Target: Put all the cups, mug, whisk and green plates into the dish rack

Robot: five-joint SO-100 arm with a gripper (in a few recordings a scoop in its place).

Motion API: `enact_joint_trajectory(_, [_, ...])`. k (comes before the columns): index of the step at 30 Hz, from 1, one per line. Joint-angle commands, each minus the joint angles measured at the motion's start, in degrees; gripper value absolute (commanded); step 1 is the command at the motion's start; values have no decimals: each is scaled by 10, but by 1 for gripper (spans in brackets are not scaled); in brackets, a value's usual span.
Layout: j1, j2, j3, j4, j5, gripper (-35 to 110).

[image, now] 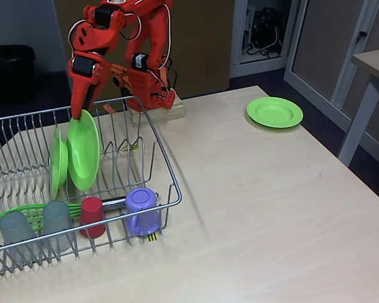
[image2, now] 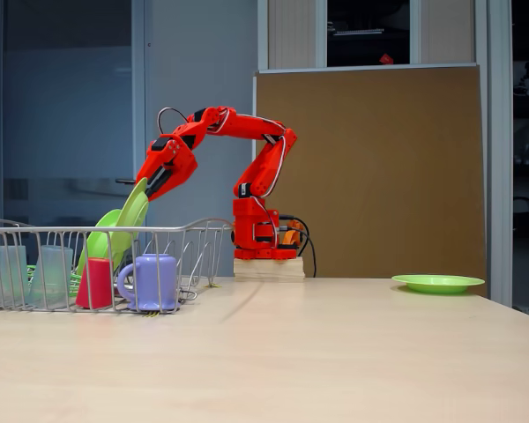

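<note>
— Looking at the red two-finger jaws (image: 83, 113), can you tell how they stand?
— They meet the top rim of a round lime-green plastic plate (image: 83, 150) standing on edge in the large silver wire dish rack (image: 167, 169), and seem to pinch that rim, though the fingertips themselves are too small and merged with the arm to see. In a fixed view from the side the plate (image2: 134, 211) leans with the jaws (image2: 146, 183) at its upper edge.
— What is hidden or cut off?
— A second, smaller green plate (image: 58, 164) stands just behind the first, partly covered by it. The rack runs off the left edge in both fixed views. The green-looped whisk (image: 25, 214) lies along the rack's front, its silver handle mostly behind the short opaque red cup (image: 91, 216) and the lilac-purple handled mug (image: 142, 211). Two translucent grey tumblers (image: 16, 235) stand upside down at the left, blurred through the wires.
— And outside the rack?
— A third green plate (image: 275, 112) lies flat on the desk (image: 259, 208), well apart from the rack, near the far right corner.
— The surface and room?
— Pale wood-grain desk, arm base on a small wooden block (image: 158, 113). Behind it a brown board (image2: 370, 167), a dark floor, a grey cabinet with cables, and another table's corner (image: 372, 63) at the right
</note>
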Motion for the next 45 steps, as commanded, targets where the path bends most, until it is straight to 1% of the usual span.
enact_joint_trajectory(1, [29,-2,-11,-12,-13,0])
enact_joint_trajectory(14, [96,-40,-36,-11,-45,0])
enact_joint_trajectory(22, [112,-67,-81,17,-50,0])
enact_joint_trajectory(28, [113,-71,-104,58,-33,0])
enact_joint_trajectory(35, [110,-37,-57,75,3,0])
enact_joint_trajectory(39, [108,-33,-25,67,24,0])
enact_joint_trajectory(45, [95,-56,31,1,30,0])
